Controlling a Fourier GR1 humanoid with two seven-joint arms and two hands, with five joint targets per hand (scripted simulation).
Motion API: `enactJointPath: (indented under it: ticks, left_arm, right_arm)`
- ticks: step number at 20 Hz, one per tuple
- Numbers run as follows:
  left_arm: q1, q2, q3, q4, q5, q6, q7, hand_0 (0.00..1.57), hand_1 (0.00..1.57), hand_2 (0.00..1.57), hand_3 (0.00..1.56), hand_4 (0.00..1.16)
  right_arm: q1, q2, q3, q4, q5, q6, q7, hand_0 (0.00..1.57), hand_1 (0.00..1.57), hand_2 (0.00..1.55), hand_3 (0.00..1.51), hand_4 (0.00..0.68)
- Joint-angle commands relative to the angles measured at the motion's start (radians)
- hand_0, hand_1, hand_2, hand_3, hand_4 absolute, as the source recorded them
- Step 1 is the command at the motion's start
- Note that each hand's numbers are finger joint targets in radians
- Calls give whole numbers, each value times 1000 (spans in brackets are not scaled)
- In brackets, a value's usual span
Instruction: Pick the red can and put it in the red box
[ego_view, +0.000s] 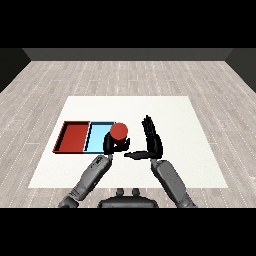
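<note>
The red can (119, 131) stands upright in my left hand (111, 144), whose fingers are curled round its lower part. It is held just to the right of the light blue tray (99, 135). The red tray (73, 136) lies to the left of the blue one, with nothing in it. My right hand (152, 141) is to the right of the can, apart from it, fingers straight and thumb pointing left.
The two trays lie side by side at the left of the white table (170, 115). Grey wood floor surrounds the table.
</note>
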Motion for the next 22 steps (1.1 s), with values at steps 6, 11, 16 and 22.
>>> enactJointPath:
  ticks: [6, 11, 16, 22]
  left_arm:
    - [-48, 116, 166, -26, -4, -56, 78, 1571, 1571, 1571, 1480, 1133]
    - [25, 244, 231, -107, -9, -82, 132, 1571, 1571, 1571, 1486, 1125]
    - [77, 398, 288, -82, -57, -111, 171, 1571, 1571, 1571, 1490, 1120]
    - [-67, 485, 311, 256, -140, -101, 319, 1571, 1571, 1555, 1496, 1111]
  right_arm:
    - [171, -139, -187, -166, -125, 149, -11, 0, 0, 0, 0, 0]
    - [303, -139, -208, -162, -121, 157, -64, 0, 0, 0, 0, 0]
    - [305, -172, -254, -197, -134, 154, 7, 0, 0, 0, 0, 0]
    - [320, -185, -305, -122, -195, 228, -33, 0, 0, 0, 0, 0]
